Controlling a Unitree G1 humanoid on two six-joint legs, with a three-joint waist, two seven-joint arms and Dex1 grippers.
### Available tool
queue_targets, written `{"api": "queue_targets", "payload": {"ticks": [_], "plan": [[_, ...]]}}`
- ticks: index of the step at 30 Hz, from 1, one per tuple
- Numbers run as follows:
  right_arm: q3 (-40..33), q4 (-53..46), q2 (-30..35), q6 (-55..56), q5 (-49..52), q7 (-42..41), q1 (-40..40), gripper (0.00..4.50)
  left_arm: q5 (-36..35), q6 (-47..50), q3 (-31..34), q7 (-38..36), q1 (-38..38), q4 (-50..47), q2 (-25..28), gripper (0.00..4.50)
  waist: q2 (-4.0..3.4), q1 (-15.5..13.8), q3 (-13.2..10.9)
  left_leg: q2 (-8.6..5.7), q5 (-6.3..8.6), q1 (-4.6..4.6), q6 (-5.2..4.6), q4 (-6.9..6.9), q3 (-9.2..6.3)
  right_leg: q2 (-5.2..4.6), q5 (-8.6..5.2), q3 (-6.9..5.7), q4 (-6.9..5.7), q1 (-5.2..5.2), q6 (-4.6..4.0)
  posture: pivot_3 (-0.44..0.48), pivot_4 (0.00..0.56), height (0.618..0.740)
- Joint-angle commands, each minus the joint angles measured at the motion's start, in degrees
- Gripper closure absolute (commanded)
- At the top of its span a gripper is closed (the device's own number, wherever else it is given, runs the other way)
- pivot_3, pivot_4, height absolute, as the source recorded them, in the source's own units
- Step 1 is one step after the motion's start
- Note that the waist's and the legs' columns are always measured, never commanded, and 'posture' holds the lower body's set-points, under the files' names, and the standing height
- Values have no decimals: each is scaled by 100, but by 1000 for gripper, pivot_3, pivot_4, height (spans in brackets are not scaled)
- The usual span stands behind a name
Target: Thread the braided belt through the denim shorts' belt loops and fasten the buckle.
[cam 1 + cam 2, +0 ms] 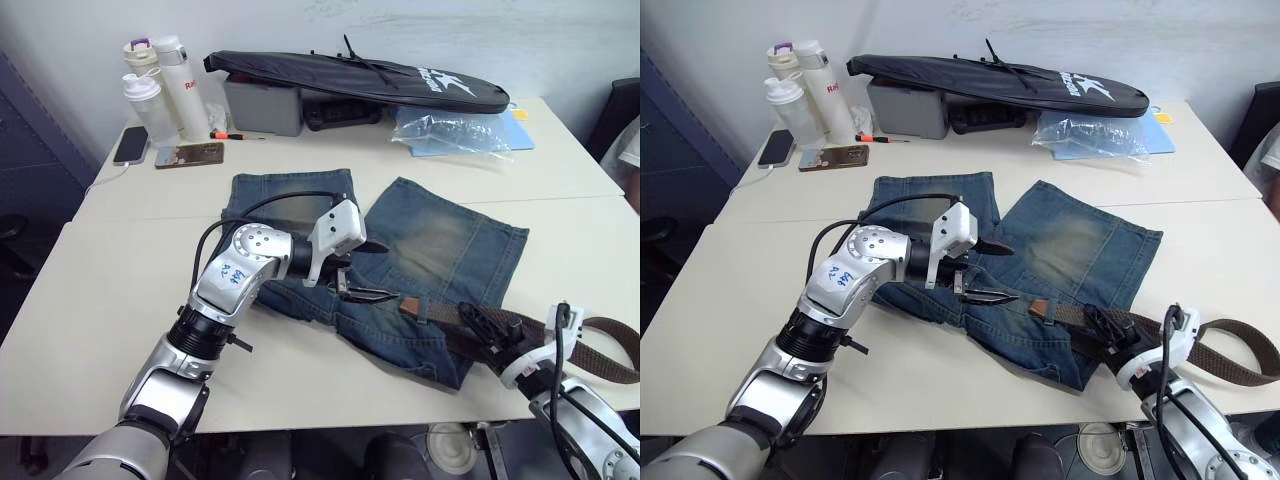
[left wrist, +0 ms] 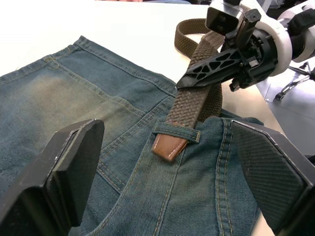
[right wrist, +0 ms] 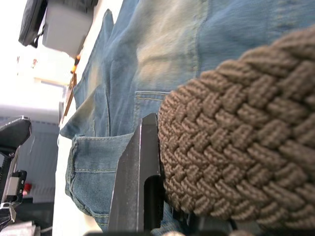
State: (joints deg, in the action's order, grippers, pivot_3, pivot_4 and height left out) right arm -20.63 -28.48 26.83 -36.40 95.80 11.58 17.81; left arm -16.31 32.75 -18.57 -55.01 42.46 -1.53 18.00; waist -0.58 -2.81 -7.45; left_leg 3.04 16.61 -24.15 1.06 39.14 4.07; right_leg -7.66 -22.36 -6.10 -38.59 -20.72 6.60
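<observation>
Woven brown strap is the thing to watch here. Lower right of the left eye view, the right gripper (image 1: pixel 483 322) is pinched onto the braided belt (image 1: pixel 610 352), and that arm's wrist camera shows the weave (image 3: pixel 236 147) pressed right up against one black finger (image 3: pixel 140 182). I'd guess the belt is light, floppy and a bit grippy from the braid, so pushing it from far back would just buckle it. Better to hold close behind the stiffer leather tip (image 2: pixel 167 146) and feed in short bites.

Moving up to the frame's middle, the denim shorts (image 1: pixel 440 240) lie flat on the table (image 1: pixel 90 300), waistband toward the robot. They look soft and heavier than the belt, likely to bunch up if dragged. The left gripper (image 1: pixel 365 270) hangs over the waistband with its fingers spread wide, holding nothing.

The left wrist view gives what the head views can't: the leather tip has gone under one of the belt loops (image 2: pixel 177 132) and pokes out just past it. From the head, that's only a small tan speck. The head views in turn show the rest of the strap curling off near the table's right edge. I can't pick out the buckle anywhere.

Far end of the table has bottles (image 1: pixel 160 85), a phone (image 1: pixel 130 145) and a black racket bag (image 1: pixel 350 75), well apart from the work.
</observation>
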Motion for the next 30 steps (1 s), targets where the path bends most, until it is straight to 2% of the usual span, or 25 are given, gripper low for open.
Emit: {"api": "queue_targets", "payload": {"ticks": [1, 6, 11, 15, 22, 26, 30], "plan": [[197, 326, 185, -195, -419, -257, -281, 4445, -14, -10, 59, -17, 169, -159, 10, 0, 0, -4, 0, 0, 0, 0, 0, 1, 0, 0, 0, -1, 1, 0, 0, 0, 150, 645], [518, 647, -69, -219, -878, -214, -754, 4445, -10, 30, 45, -38, 187, -195, 37, 0, 3, 0, -1, 0, 0, 1, 0, 2, -1, 1, 0, -2, -2, 1, 0, 0, 150, 645], [1005, 331, -657, -241, -1191, 152, -1000, 4445, -9, 100, 99, -17, 186, -236, 143, 0, 10, 125, 1, 9, -1, 3, 2, -2, 0, 9, 0, -2, -5, 0, 0, 0, 150, 645], [1192, 339, -857, -341, -1410, 250, -1157, 4445, -10, 106, 74, -3, 182, -243, 138, 0, 10, 180, 1, 20, 0, 4, 4, -5, -1, 19, -4, -1, -12, -5, -8, 0, 150, 645], [1534, 186, -687, -800, -1718, 167, -1336, 4445, -4, 96, 49, -4, 199, -221, 91, 0, 10, 212, 1, 27, 0, 3, 5, -5, 7, 23, -7, 5, -27, -22, -12, 0, 150, 645], [1361, 162, -695, -839, -1427, 93, -1287, 4445, 34, 43, 13, -36, 191, -179, 100, 0, 12, 208, 2, 28, 0, 1, 5, -8, 15, 23, -7, 12, -33, -33, -13, 0, 150, 645], [1085, -56, -414, -917, -1227, 11, -1144, 2870, 147, -88, -82, -86, 183, -107, 106, 0, 11, 177, 2, 27, 0, 0, 5, -7, 18, 21, -7, 14, -34, -36, -13, 0, 150, 645]]}}
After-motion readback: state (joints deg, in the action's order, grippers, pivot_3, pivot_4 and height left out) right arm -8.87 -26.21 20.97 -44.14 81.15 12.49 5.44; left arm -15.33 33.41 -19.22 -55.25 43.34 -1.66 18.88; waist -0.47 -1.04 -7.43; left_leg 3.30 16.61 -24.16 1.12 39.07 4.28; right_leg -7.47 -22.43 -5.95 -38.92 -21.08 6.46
